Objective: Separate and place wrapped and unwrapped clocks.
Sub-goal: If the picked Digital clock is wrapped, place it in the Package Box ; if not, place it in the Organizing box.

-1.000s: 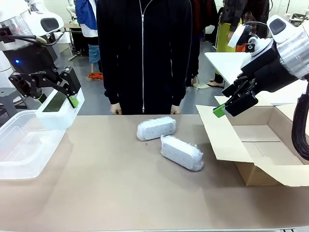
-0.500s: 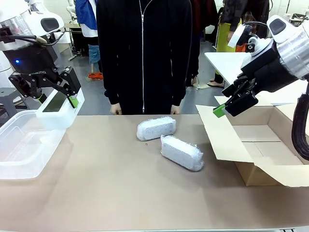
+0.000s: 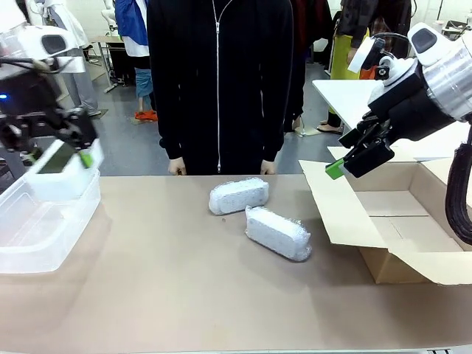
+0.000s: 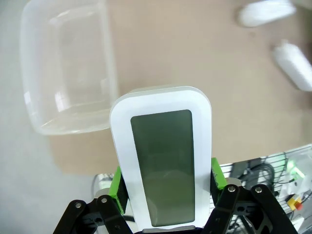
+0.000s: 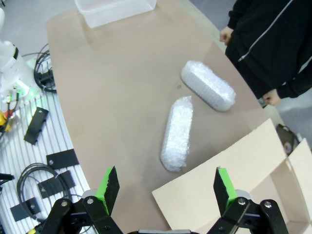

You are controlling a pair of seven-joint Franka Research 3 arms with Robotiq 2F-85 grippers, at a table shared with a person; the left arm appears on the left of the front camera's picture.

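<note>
My left gripper [image 4: 165, 181] clamps the white clock [image 4: 162, 146] between its jaws, bottom centre. My right gripper [image 5: 165, 189] is wide open, with the nearer wrapped bundle [image 5: 178, 132] mid-frame, clear of it.

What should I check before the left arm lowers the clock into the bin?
1. Left gripper shut on the clock: ok.
2. Clock lined up over the clear bin: cannot tell.
3. Bin has room: ok.
4. Right gripper open, by the cardboard box: ok.
5. Both wrapped bundles on the table, away from the bin: ok.
6. Person's hands at the far edge, away from the bin: ok.
</note>
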